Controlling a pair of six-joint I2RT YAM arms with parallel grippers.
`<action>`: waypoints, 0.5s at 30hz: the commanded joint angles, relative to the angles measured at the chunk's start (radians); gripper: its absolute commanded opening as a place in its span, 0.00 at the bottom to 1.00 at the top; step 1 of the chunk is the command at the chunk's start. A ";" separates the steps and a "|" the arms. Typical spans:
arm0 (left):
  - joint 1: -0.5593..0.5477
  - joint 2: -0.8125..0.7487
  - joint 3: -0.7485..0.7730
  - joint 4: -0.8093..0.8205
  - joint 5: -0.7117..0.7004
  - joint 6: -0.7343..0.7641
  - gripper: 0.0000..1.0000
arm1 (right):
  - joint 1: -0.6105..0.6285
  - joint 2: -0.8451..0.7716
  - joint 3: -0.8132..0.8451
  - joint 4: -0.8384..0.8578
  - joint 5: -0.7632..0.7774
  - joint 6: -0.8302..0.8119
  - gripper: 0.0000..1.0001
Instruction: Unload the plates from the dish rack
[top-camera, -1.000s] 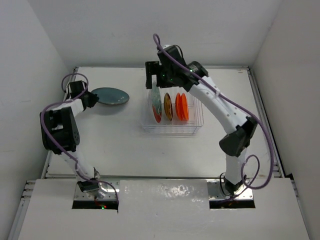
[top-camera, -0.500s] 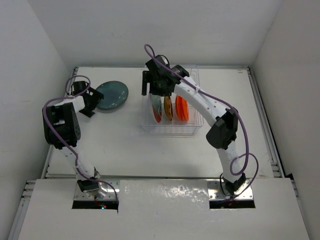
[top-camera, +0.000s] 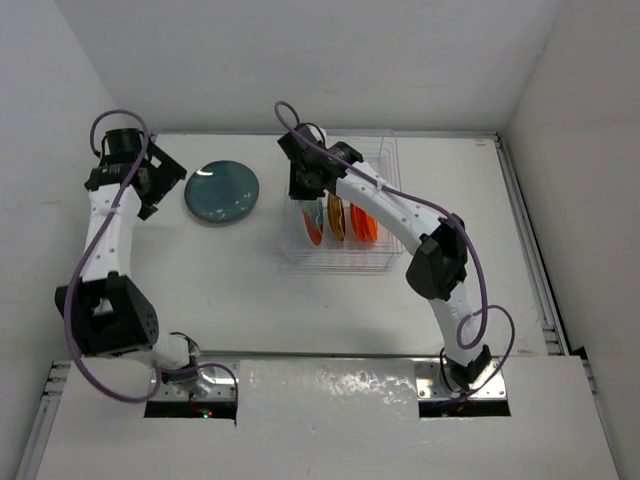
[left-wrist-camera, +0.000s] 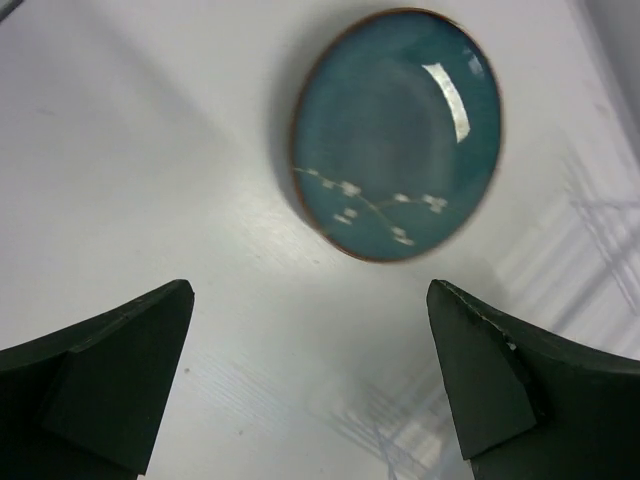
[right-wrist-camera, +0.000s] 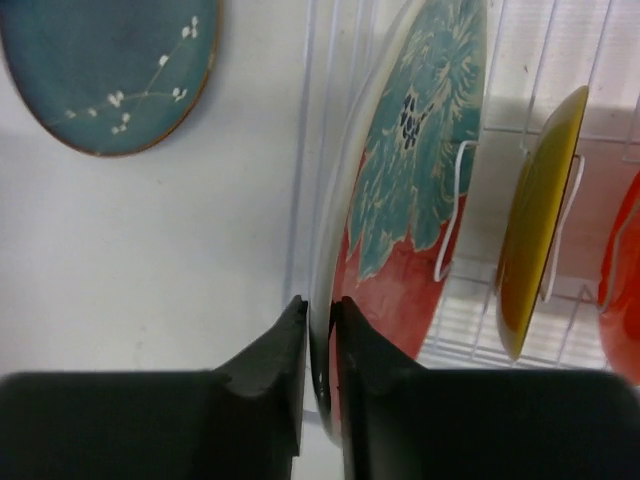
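Note:
The teal plate (top-camera: 222, 192) (left-wrist-camera: 400, 130) lies flat on the table, left of the dish rack (top-camera: 345, 262). My left gripper (top-camera: 160, 182) (left-wrist-camera: 310, 295) hovers open just left of it, holding nothing. Four plates stand on edge in the rack: a large red plate (top-camera: 313, 224) (right-wrist-camera: 410, 200) with a teal flower print, a yellow plate (top-camera: 336, 217) (right-wrist-camera: 540, 230) and two orange plates (top-camera: 362, 220) (right-wrist-camera: 625, 290). My right gripper (top-camera: 308, 190) (right-wrist-camera: 318, 305) reaches down at the rack's left end, shut on the red plate's rim, one finger on each face.
The rack's thin white wires (right-wrist-camera: 452, 300) and upright prongs stand between the plates. White walls close the table at the back and both sides. The teal plate (right-wrist-camera: 110, 70) lies close beside the rack's left wall.
My left gripper opened, let go of the teal plate and drew back to the left. My right gripper came down over the red plate's rim and closed on it.

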 joint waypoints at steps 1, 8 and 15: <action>-0.021 -0.114 0.046 0.028 0.162 0.117 1.00 | 0.001 -0.060 -0.047 0.094 0.033 -0.013 0.06; -0.021 -0.294 -0.003 0.157 0.433 0.107 1.00 | -0.003 -0.322 -0.210 0.382 -0.127 -0.079 0.00; -0.012 -0.325 -0.044 0.261 0.630 -0.097 1.00 | -0.011 -0.445 -0.130 0.432 -0.371 -0.266 0.00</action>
